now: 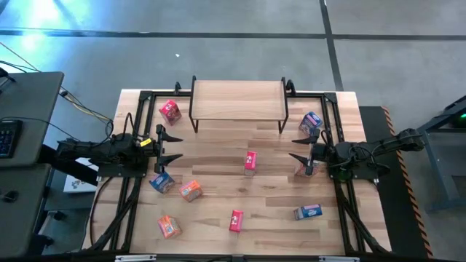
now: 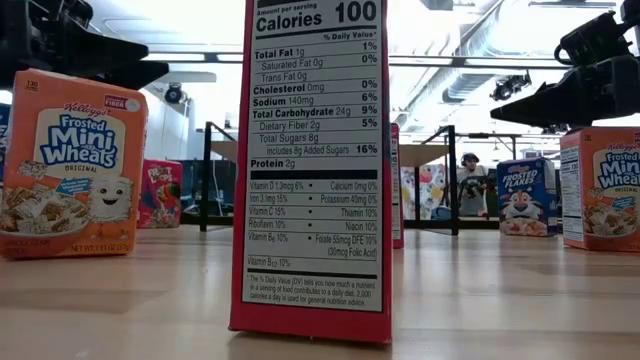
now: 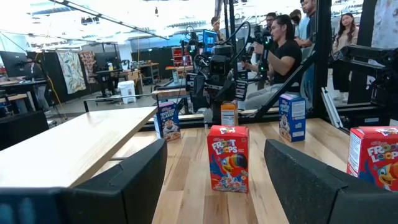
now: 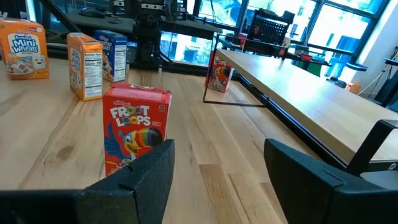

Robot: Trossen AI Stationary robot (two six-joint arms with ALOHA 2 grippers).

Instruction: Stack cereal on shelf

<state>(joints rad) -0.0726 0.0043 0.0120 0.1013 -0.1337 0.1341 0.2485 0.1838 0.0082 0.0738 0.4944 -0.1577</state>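
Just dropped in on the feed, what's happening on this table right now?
Nothing is being handled yet. The left gripper and right gripper both hang open at the table's sides, each facing the Froot Loops box standing mid-table. The shelf at the back holds nothing, and the other mini cereal boxes, such as the orange one, sit scattered on the tabletop.

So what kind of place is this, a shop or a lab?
Most likely a robotics lab or workshop, not a shop: people watch from beyond the table, desks with monitors fill the room, and ceiling pipes run bare.
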